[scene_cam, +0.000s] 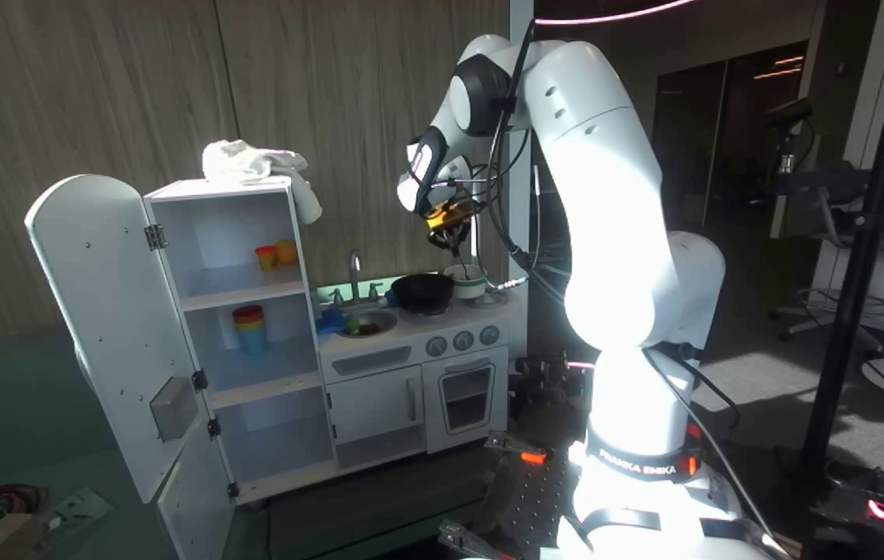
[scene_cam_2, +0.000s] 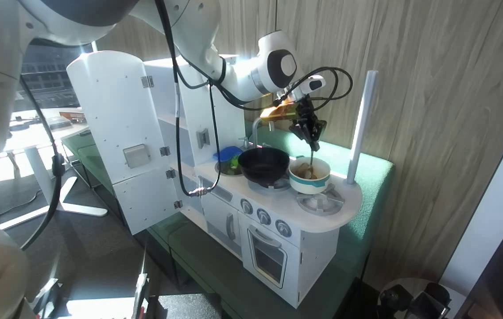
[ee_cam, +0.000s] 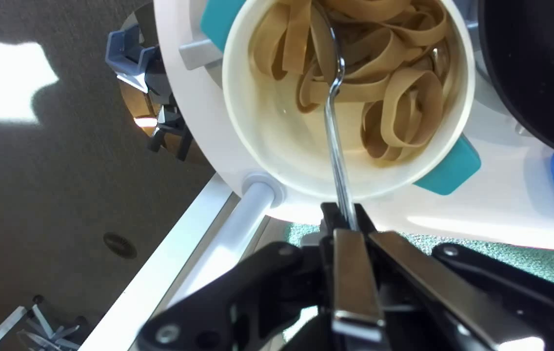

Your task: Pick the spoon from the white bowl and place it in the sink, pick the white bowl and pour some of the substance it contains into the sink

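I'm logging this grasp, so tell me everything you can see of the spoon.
The spoon looks like shiny silver metal, with a slim handle that bends near the neck and a head turned partly edge-on. The fingers grip the upper handle, hiding its end. It slants steeply, head down in the white pot, among looped tan strips. The head seems to touch them; its tip is hard to make out. Whether the spoon touches the pot itself can't be told.

In an exterior view, play kitchen [scene_cam: 376, 408] faced from well back past the arm [scene_cam: 601, 163], in an exterior view, its counter [scene_cam_2: 351, 201] nearer, from above, wrist view close, steeply down past the gripper [ee_cam: 347, 217], white bowl [ee_cam: 282, 139] shared by all three
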### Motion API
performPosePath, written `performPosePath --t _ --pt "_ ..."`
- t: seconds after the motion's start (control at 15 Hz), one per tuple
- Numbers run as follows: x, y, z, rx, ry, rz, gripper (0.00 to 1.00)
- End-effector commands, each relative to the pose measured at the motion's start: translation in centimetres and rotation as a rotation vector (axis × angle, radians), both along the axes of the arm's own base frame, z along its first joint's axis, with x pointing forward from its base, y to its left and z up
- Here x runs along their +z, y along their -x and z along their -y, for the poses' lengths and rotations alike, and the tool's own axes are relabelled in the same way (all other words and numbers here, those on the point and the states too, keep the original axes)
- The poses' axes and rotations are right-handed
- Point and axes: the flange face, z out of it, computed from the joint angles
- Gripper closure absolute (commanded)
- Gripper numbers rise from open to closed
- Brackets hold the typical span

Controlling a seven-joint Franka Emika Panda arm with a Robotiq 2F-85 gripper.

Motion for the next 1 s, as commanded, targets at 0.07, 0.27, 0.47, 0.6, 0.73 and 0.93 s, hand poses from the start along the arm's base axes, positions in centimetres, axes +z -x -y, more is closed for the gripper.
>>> performPosePath --t 0.07,0.27,0.47,0.6,0.73,0.93 --pt "4.1 0.6 -1.2 0.032 0.127 -0.052 0.96" --pt "6.7 0.2 -2.5 0.053 0.207 -0.03 0.96" --pt "9.4 -1.2 -6.1 0.09 0.251 0.049 0.96" --pt "10.9 -2.9 -9.6 0.142 0.267 0.11 0.96" --pt "11.6 -5.0 -13.6 0.223 0.269 0.175 0.96" --pt "11.5 -8.0 -19.1 0.304 0.291 0.316 0.98"
